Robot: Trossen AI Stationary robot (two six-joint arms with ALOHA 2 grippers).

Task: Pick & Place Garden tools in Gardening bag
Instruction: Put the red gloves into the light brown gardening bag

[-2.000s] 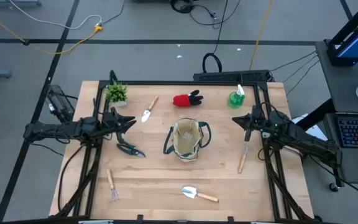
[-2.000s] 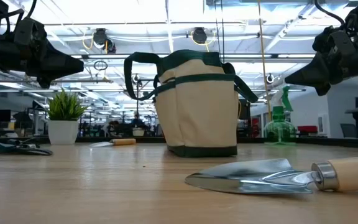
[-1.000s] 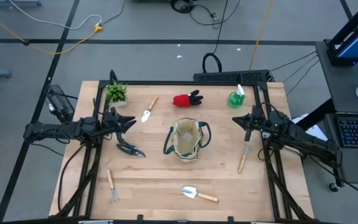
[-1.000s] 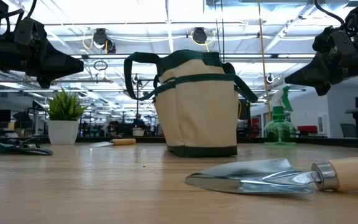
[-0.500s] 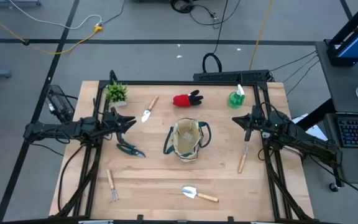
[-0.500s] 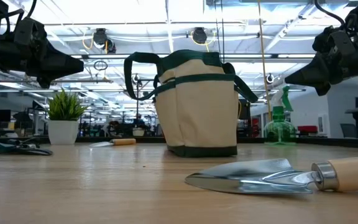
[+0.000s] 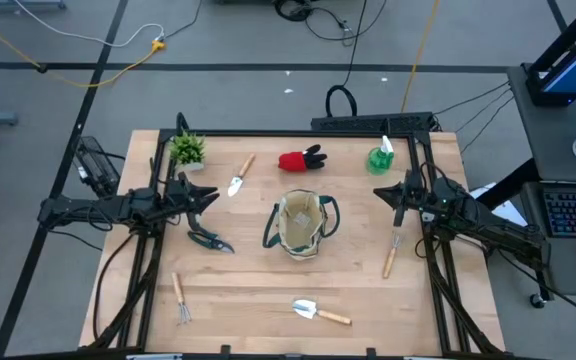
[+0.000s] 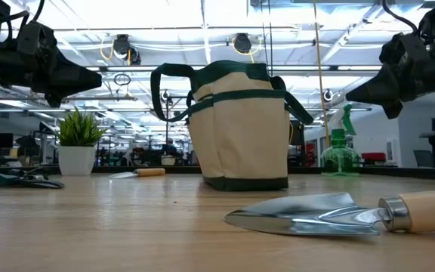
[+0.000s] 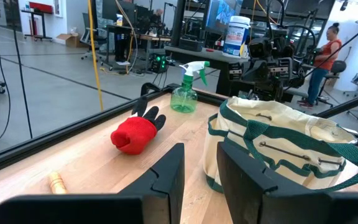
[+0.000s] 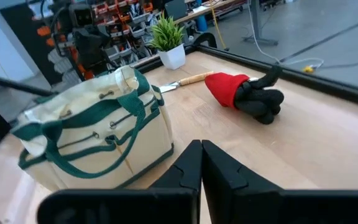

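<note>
The beige gardening bag with dark green trim stands upright on its base at the table's middle, mouth open. Around it lie the garden tools: a trowel, a red-black glove, pruning shears, a fork, a second trowel and a wooden-handled tool. The green spray bottle stands upright. My left gripper hovers left of the bag, a narrow gap between its fingers, holding nothing. My right gripper hovers right of the bag, shut and empty.
A small potted plant stands at the far left corner. A dark frame runs along the table's far edge and both sides. Bare wood lies between the bag and the near trowel. People and equipment show in the room behind.
</note>
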